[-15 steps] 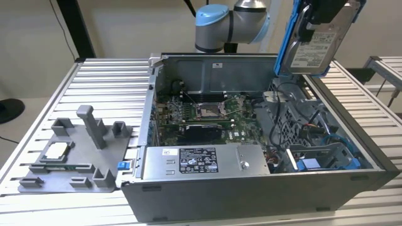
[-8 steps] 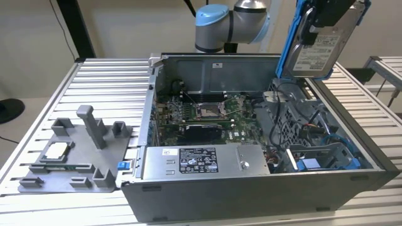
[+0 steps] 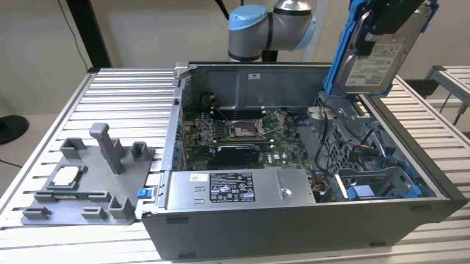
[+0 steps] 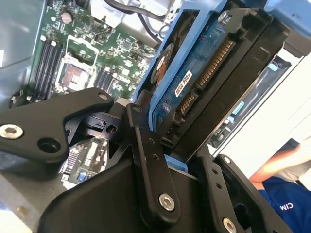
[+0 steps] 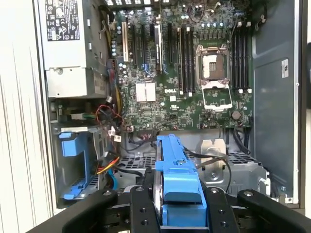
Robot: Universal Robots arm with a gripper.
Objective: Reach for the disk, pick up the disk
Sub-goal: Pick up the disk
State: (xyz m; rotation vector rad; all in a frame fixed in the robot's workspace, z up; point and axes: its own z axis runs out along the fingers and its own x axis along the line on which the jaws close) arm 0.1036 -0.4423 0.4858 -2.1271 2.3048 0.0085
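1. Gripping the disk (image 3: 376,60), the gripper (image 3: 397,16) has it clamped between its black fingers (image 4: 146,160), edge-on and raised clear above the open computer case (image 3: 294,231), over the case's drive-bay corner on the exterior view's right.
2. We judge slip as the main risk: the hold sits at one end of the disk, so its weight hangs below the clamp and a jolt could tilt it or pull it free.
3. A fall would land on the motherboard (image 5: 194,87) or the loose cables (image 5: 104,116) beside the blue drive cage (image 5: 75,145).
4. Contact partly bears on the blue caddy rail (image 5: 177,170); we suspect plastic flex could loosen the clamp.
5. Exterior view gives height above the case, the white label face and the grey fixture plate (image 3: 81,181) well apart on the slatted table (image 3: 125,88).
6. Second wrist view gives the disk's connector edge and circuit-board underside (image 4: 194,82), plus a person's sleeve (image 4: 279,194) near the rig, a possible collision concern.
7. First wrist view gives what lies off to the side: empty processor socket (image 5: 214,68) and power supply (image 5: 68,43).
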